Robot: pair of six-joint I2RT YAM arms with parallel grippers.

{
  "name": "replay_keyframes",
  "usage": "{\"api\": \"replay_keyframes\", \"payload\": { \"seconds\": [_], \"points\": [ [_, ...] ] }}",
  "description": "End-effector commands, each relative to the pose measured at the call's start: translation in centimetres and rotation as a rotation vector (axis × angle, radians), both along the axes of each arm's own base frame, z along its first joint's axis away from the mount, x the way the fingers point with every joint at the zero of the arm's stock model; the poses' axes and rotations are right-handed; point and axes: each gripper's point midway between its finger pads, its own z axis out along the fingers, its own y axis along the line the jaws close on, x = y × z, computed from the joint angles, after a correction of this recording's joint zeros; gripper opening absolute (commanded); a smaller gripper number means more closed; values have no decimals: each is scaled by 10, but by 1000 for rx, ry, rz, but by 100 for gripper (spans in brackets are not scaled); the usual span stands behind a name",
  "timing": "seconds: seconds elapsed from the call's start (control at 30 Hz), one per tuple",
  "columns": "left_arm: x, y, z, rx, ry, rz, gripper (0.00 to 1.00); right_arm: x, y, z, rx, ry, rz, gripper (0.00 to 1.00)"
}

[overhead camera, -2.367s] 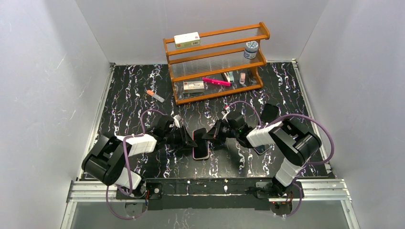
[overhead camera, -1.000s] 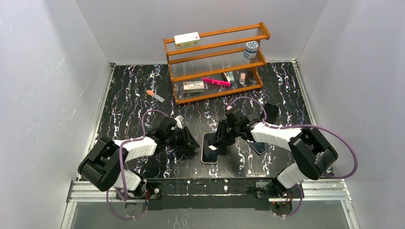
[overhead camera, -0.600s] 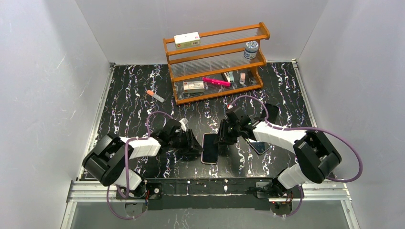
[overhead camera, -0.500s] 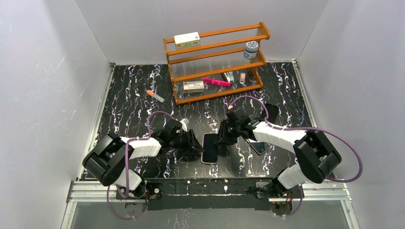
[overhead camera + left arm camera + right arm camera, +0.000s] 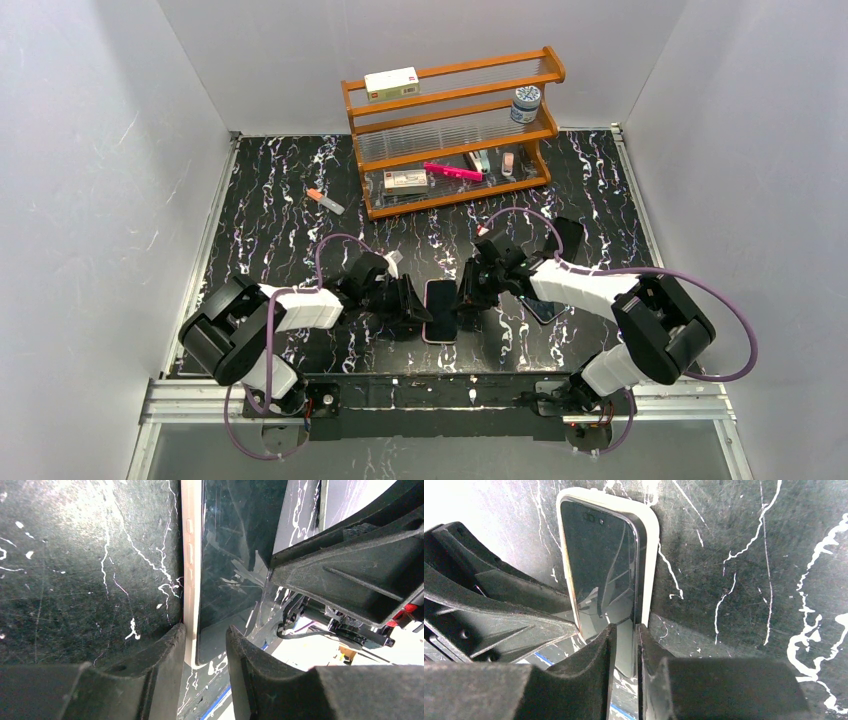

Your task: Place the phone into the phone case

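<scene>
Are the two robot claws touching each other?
Apart. The top view shows it: the left gripper and the right gripper sit on opposite sides of the phone, with its dark screen showing between them.

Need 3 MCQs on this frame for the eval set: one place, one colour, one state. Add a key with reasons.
1. Where does the phone lie?
A) on the table, between the left gripper and the right gripper
B) at its far left corner
C) up on a shelf

2. What colour is the marker on the lowest shelf of the rack?
A) green
B) yellow
C) pink

3. How is the phone's screen?
A) lit, showing an app
B) dark, facing up
C) face down

Key: 1 A, the top view shows both sets of fingertips flanking it. 2 C, it is plainly bright pink. 3 B, the right wrist view shows glossy dark glass with reflections.
</scene>
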Motion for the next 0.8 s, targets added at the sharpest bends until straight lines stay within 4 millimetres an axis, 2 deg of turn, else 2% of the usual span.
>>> {"api": "replay_keyframes", "payload": {
  "seconds": [0.0,0.2,0.4,0.6,0.7,0.77],
  "points": [
    [3,-7,3,4,-22,-3,33,1,9,7,59,-19,12,24],
    [2,-11,5,-5,-30,2,30,-1,16,6,88,-20,32,15],
    [-2,-19,4,-13,-31,-10,29,-5,24,3,132,7,46,14],
    [-6,-26,6,-18,-53,-15,28,-19,36,-7,162,47,69,13],
    [-6,-24,8,-17,-63,4,26,-19,35,-10,144,39,66,13],
    [-5,-20,10,-11,-74,29,26,-14,26,-8,87,15,49,13]
  ]
}}
